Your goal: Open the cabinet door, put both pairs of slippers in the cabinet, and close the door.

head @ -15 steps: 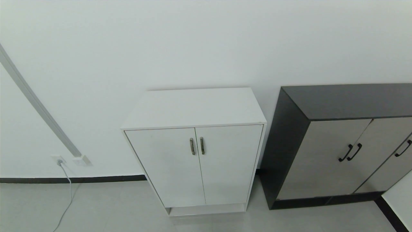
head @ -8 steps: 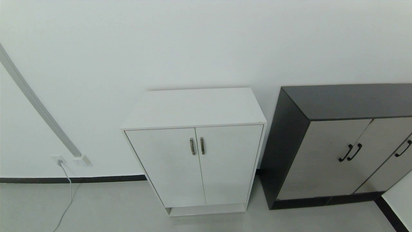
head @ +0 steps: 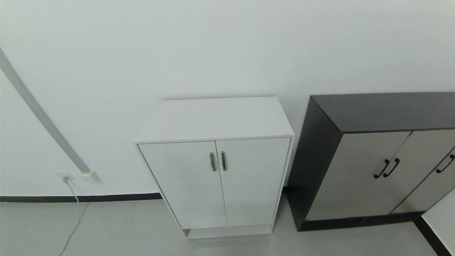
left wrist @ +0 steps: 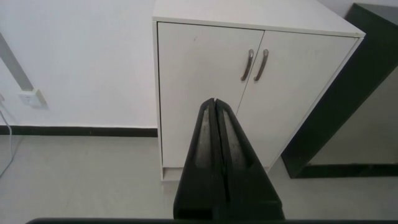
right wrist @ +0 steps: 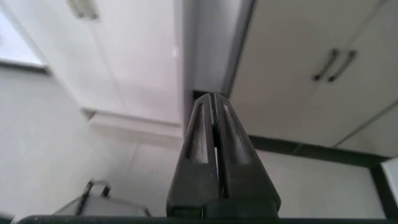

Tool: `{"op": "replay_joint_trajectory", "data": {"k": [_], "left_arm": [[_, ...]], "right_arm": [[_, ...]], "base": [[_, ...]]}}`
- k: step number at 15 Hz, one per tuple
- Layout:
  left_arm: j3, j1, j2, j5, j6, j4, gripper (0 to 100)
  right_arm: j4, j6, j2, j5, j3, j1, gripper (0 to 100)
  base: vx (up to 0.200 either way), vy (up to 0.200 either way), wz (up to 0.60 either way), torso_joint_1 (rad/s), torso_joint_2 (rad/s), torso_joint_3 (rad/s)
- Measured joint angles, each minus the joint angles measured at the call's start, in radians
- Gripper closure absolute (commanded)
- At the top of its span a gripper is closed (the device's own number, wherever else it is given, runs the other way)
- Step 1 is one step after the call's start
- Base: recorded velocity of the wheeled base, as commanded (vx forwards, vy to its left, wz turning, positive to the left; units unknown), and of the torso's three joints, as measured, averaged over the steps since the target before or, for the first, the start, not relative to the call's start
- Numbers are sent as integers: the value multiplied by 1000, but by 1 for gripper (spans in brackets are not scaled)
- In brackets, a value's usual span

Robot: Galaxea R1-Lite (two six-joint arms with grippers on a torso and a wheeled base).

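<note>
Only slight right claw movement since earlier; cabinet (head: 213, 177) doors closed; left claw (left wrist: 214, 102), right claw (right wrist: 215, 96) pinched together, empty.

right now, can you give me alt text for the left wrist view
The left gripper, shut, points at a white cabinet whose two doors are closed, their handles side by side at the middle seam. A dark cabinet stands beside it against a white wall, on a pale floor.
</note>
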Motion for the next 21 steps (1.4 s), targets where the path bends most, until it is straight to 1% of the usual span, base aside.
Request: {"op": "replay_joint_trajectory", "data": {"k": [4, 9, 12, 15, 21], "left_arm": [[0, 0, 0, 0, -1, 0, 100], [0, 0, 0, 0, -1, 0, 100], [0, 0, 0, 0, -1, 0, 100], [0, 0, 0, 0, 4, 0, 100], [0, 0, 0, 1, 4, -1, 100]], "right_arm": [[-1, 69, -58, 1, 0, -13, 100], [-3, 132, -73, -33, 0, -14, 100], [-3, 140, -74, -42, 0, -13, 100], [-7, 154, -74, -94, 0, -13, 100], [-8, 151, -75, -97, 0, -13, 100]], "base": [[0, 0, 0, 0, 0, 0], [0, 0, 0, 0, 0, 0], [0, 0, 0, 0, 0, 0], [0, 0, 0, 0, 0, 0], [0, 0, 0, 0, 0, 0]]}}
